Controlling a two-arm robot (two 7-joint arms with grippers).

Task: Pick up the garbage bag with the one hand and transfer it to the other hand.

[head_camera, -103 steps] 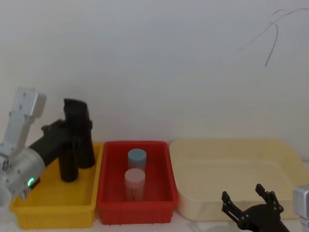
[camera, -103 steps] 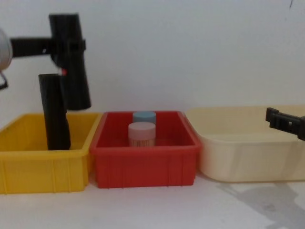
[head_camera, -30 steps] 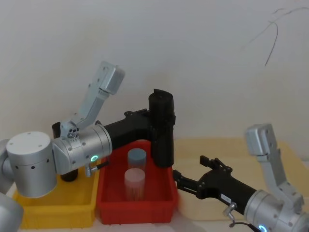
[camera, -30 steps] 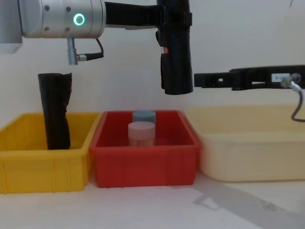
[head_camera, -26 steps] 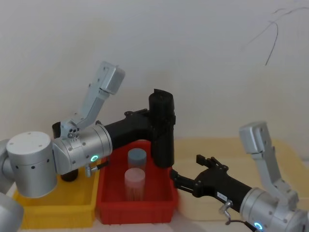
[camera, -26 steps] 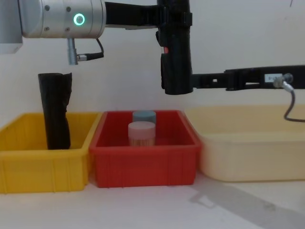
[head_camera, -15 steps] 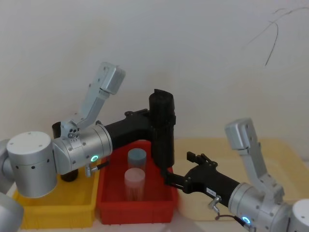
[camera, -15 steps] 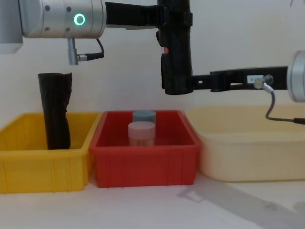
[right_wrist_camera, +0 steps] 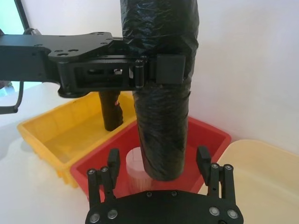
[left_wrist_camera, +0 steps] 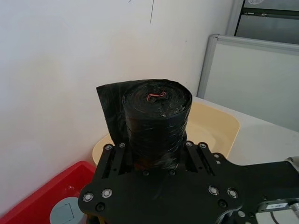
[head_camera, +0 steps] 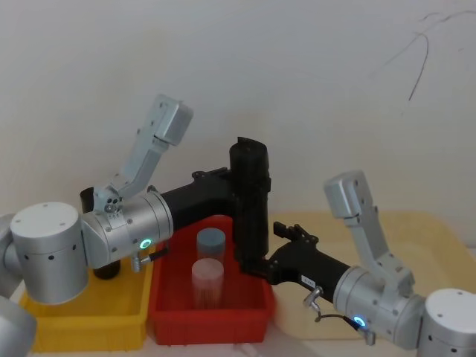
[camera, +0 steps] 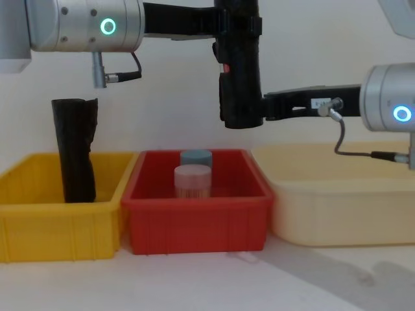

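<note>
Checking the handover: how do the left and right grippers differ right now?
The left gripper is shut on the garbage bag, high up, holding it above the red bin; the right gripper is open, its fingers flanking the bag's lower end without touching. Both are black.

We saw a plain white wall (head_camera: 312,59) behind everything, lit evenly and softly. In the head view a thin dark line (head_camera: 418,68) curved down over the wall's upper right part. The counter (camera: 194,285) was white and matt, and in the chest view soft grey shadows (camera: 311,269) lay across it. In the left wrist view a pale panel (left_wrist_camera: 261,79) with a grey frame stood next to the wall. In the right wrist view there was a bright, pale greenish area (right_wrist_camera: 8,14) with a dark border; we could not tell whether it was a window.
</note>
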